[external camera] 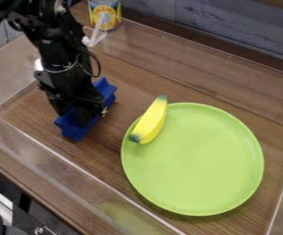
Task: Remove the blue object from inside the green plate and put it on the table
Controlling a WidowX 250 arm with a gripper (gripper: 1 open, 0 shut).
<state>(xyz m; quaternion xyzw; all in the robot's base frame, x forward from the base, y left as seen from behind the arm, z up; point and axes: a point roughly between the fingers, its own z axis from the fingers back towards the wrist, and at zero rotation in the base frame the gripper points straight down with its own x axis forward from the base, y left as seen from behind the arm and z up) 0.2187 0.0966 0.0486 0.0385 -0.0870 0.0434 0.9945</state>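
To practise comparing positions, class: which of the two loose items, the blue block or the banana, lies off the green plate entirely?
The blue block: it is on the wooden table beneath the gripper, whereas the yellow banana overlaps the plate's rim.

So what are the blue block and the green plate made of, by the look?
The blue block looks like matte plastic, perhaps foam: even deep color, molded-looking ridges. The green plate seems smooth, satin plastic, judging by its uniform lime color and thin raised rim.
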